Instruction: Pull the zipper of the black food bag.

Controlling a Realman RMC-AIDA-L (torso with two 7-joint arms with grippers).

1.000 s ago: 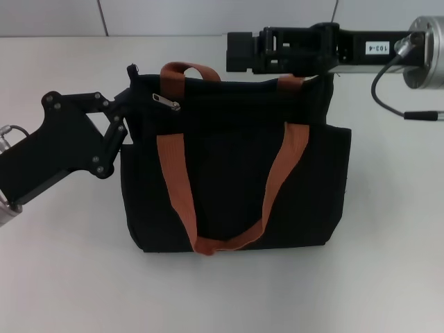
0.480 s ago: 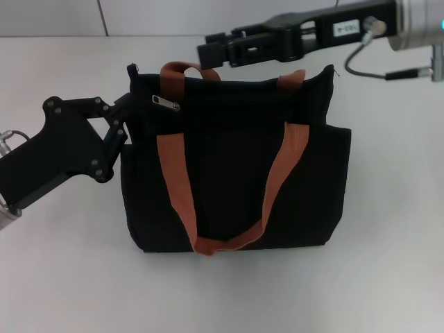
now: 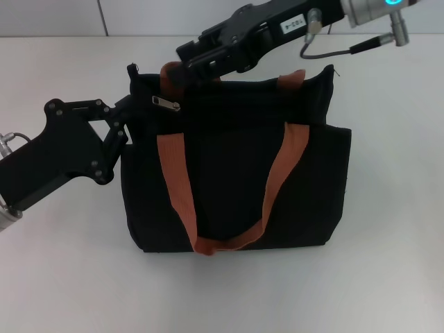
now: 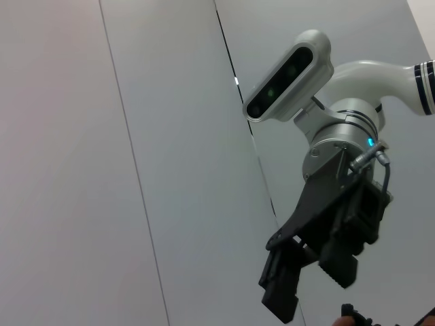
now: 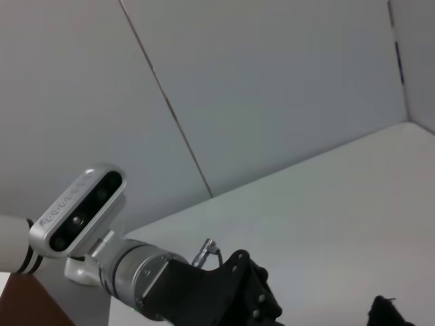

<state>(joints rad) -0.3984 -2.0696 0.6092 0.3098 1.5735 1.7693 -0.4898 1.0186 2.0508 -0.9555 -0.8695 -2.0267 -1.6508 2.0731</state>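
Note:
The black food bag [image 3: 229, 180] lies on the white table with its orange-brown straps [image 3: 173, 180] facing me. The zipper's silver pull tab [image 3: 166, 103] sits near the bag's top left corner. My left gripper [image 3: 125, 123] is at the bag's left edge, its fingers closed on the fabric just under that corner. My right gripper [image 3: 179, 71] reaches in from the upper right, with its tip over the far strap, just above and to the right of the pull tab. In the left wrist view the right gripper [image 4: 309, 282] shows its fingers apart and empty.
The white table [image 3: 388, 263] stretches around the bag, with a grey panelled wall [image 3: 55, 17] behind it. The right arm's cable [image 3: 361, 47] hangs above the bag's top right corner. The right wrist view shows the left arm's wrist camera [image 5: 78, 207].
My right arm has swung left and down along the bag's top edge, from above its right half to just beside the pull tab. The left gripper and the bag have stayed put.

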